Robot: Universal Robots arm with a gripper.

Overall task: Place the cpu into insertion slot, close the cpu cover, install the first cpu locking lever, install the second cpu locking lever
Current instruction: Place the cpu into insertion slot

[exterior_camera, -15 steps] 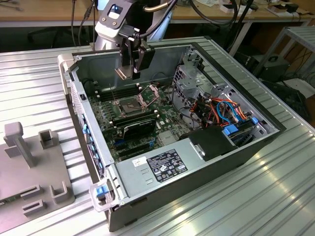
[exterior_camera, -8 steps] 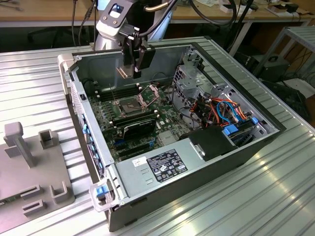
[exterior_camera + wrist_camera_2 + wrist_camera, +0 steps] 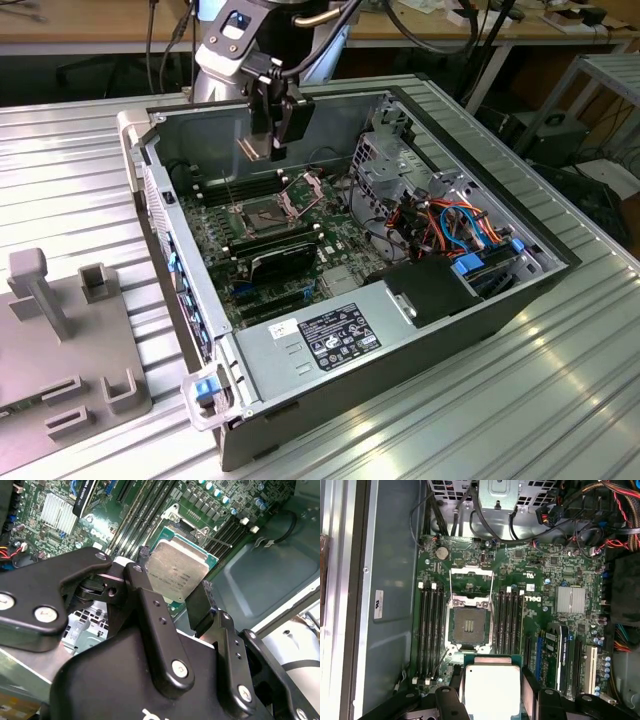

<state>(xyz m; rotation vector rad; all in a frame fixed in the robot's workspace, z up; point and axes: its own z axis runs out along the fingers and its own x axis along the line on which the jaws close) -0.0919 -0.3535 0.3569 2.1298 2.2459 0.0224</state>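
Cpu [image 3: 179, 570] is clamped by its edges in the tool [image 3: 172, 582], silvery top showing, held clear above the green motherboard [image 3: 545, 580]. Below it, in the first wrist view, the insertion slot [image 3: 469, 626] lies bare, with the cpu cover [image 3: 471, 571] swung open just beyond. Farther out, the open computer case [image 3: 300, 395] sits on the ribbed metal table [image 3: 560, 400].

We see the cpu [image 3: 491, 687] cut by the edge in the first wrist view; in the second wrist view it hides part of the insertion slot [image 3: 184, 528]. The exterior view cuts the arm [image 3: 228, 45] at 12 o'clock.
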